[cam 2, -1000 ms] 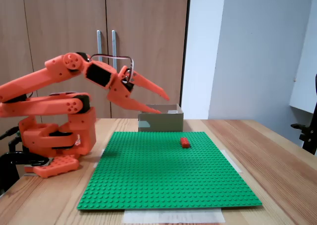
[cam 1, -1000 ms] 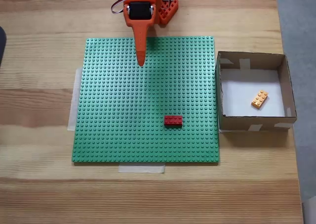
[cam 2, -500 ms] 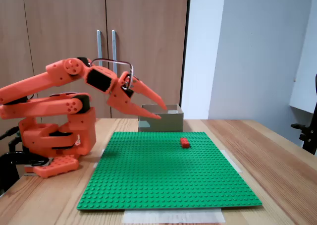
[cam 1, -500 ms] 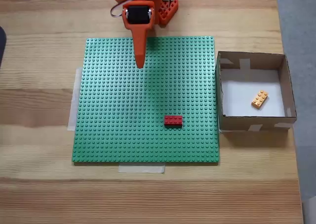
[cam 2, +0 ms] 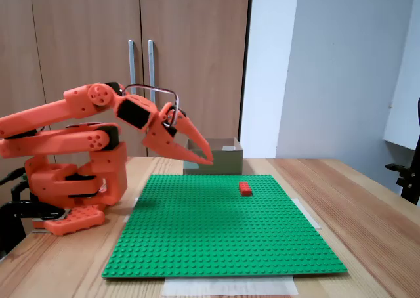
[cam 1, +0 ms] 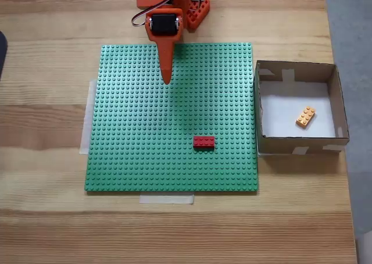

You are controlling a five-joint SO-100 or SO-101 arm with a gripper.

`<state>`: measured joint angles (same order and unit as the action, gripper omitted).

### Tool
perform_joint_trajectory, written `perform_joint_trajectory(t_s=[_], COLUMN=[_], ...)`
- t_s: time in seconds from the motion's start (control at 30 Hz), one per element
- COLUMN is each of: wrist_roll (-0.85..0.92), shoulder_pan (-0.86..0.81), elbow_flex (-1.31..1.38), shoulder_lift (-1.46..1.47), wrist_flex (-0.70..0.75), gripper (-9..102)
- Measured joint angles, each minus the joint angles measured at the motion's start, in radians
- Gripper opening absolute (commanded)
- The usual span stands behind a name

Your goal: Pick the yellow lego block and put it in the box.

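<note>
Arm: orange, folded low at the far edge of the green baseplate (cam 1: 171,117), its base on the wooden tabletop (cam 1: 46,101) in the top-down fixed view.
End effector: (cam 1: 166,78) slants down over the far-middle part of the baseplate; in the side fixed view (cam 2: 209,159) its two fingers meet at the tips, drawn together on nothing, above the baseplate (cam 2: 223,226) and clear of it.
Red brick: (cam 1: 203,141) sits on the baseplate toward its near-right part, well apart from the end effector; in the side fixed view (cam 2: 245,188) it stands alone on the studs.
Box: (cam 1: 336,95) square brown cardboard with low walls, a white bottom and bits of pale tape, just beside the right edge of the baseplate; in the side fixed view (cam 2: 220,161) it shows behind the baseplate's far end.
Contents of box: the yellow brick (cam 1: 306,116) alone, lying on the white bottom right of centre.
Yellow brick: small, yellow-orange, rectangular, studs up, turned on a diagonal to the box walls, touching none of them.
</note>
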<state>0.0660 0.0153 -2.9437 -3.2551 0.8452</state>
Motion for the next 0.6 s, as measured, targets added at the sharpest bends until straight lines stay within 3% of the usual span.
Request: perform_joint_trajectory(t_s=[0.6], wrist_roll=[-0.008], shoulder_pan=[-0.003], elbow_flex=[-0.060], shoulder_lift=[-0.003], wrist_flex=[-0.064], gripper=[-1])
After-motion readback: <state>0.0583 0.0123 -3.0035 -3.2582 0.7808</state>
